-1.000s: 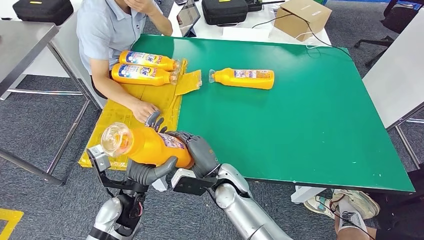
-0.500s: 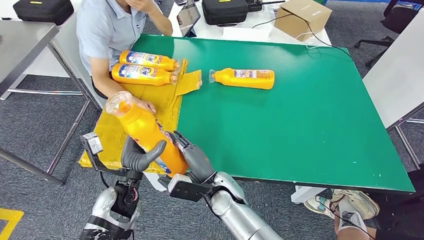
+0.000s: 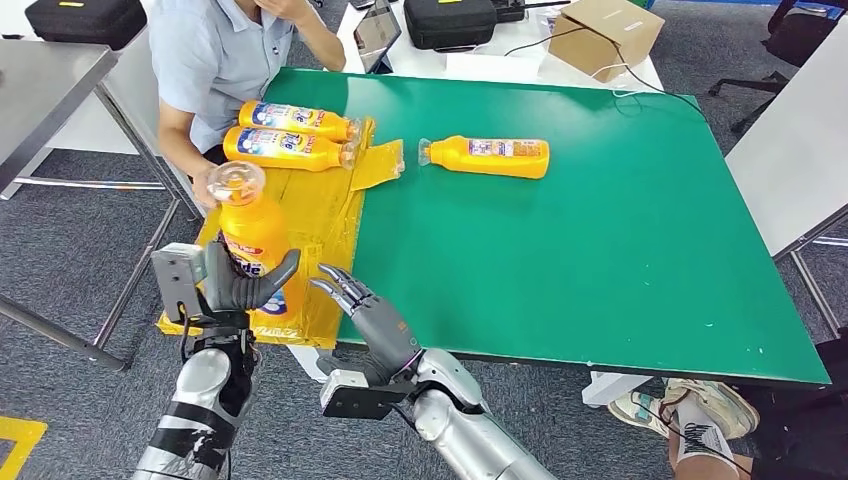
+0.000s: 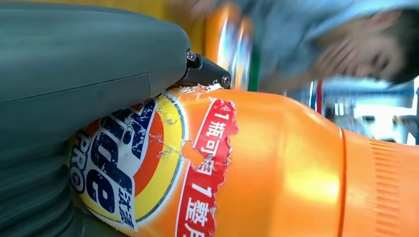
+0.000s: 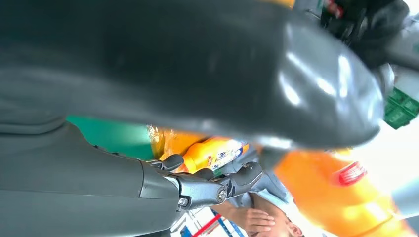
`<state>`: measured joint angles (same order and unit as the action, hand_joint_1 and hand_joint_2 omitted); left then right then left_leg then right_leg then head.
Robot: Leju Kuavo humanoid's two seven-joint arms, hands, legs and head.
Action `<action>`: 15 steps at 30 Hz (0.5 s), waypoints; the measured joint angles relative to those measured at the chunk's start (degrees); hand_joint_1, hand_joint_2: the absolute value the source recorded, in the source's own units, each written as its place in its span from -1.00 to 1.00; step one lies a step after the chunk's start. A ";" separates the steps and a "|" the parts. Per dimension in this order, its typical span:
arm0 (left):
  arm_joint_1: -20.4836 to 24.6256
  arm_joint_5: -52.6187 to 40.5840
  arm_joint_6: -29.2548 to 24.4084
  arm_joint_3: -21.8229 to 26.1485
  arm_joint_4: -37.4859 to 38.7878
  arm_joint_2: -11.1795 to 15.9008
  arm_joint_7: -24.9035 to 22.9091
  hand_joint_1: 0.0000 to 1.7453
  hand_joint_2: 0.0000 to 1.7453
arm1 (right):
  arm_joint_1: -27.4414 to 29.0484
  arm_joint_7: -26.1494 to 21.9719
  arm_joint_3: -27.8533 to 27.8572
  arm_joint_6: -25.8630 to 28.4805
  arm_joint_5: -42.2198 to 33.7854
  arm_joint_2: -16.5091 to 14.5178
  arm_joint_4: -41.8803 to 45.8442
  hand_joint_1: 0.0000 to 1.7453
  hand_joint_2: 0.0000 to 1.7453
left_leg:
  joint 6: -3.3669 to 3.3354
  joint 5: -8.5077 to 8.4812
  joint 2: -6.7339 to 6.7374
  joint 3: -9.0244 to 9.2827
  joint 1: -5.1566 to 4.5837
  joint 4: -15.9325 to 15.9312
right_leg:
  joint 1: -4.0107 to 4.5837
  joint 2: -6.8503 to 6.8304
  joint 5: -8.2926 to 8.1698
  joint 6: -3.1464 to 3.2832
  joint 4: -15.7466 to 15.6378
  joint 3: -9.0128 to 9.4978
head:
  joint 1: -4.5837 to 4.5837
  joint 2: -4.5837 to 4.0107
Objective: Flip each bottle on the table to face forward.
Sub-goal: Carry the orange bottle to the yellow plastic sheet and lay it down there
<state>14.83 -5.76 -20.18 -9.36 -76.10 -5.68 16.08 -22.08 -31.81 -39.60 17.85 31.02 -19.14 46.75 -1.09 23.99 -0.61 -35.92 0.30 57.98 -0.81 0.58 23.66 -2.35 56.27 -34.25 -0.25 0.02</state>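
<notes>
My left hand (image 3: 243,285) grips an orange bottle (image 3: 250,238) upright above the yellow mat (image 3: 310,215), its clear cap up and its printed label (image 4: 143,168) showing between my fingers. My right hand (image 3: 375,318) hovers just right of that bottle, fingers spread and holding nothing. Two more orange bottles (image 3: 290,135) lie side by side at the mat's far end. A further orange bottle (image 3: 490,156) lies on its side on the green table (image 3: 600,250), cap to the left.
A person in a light blue shirt (image 3: 215,55) sits at the table's far left corner, close to the mat. Black cases (image 3: 450,20), a cardboard box (image 3: 603,35) and a tablet stand on the white table behind. A shoe (image 3: 700,410) shows at lower right.
My left hand has swung the bottle from lying across both hands to upright and moved it left. My right hand let go and spread its fingers. The person's hand has left the mat.
</notes>
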 joint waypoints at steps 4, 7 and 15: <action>5.73 -28.23 -4.77 -0.39 6.04 2.38 -3.82 1.00 1.00 | 0.28 1.15 -1.22 -0.82 2.06 0.01 1.62 -1.00 -1.00 | 0.06 -0.05 -0.06 0.00 0.01 0.00 | 0.01 -0.02 -0.01 0.00 0.01 0.01 | -0.01 0.00; 11.44 -41.95 -2.75 -1.31 13.93 3.86 -6.74 1.00 1.00 | 0.27 1.37 -1.65 -2.34 1.97 -0.01 2.53 -1.00 -1.00 | 0.09 -0.09 0.01 0.01 0.01 0.00 | 0.01 -0.01 -0.03 0.01 0.03 0.00 | -0.01 0.00; 22.42 -52.57 8.50 -5.31 36.49 4.93 -10.24 1.00 1.00 | 0.38 1.22 -2.32 -6.24 1.69 -0.01 3.97 -1.00 -1.00 | 0.10 -0.10 0.05 0.00 0.00 0.00 | -0.01 0.01 -0.04 -0.02 0.05 0.01 | 0.00 0.00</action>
<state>37.26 -58.33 -11.68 -14.67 -39.62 -0.75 5.84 -21.70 -30.59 -41.92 11.61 32.71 -19.15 50.72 -0.99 23.89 -0.57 -35.91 0.30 57.98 -0.82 0.59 23.62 -2.37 56.31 -34.24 -0.25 0.02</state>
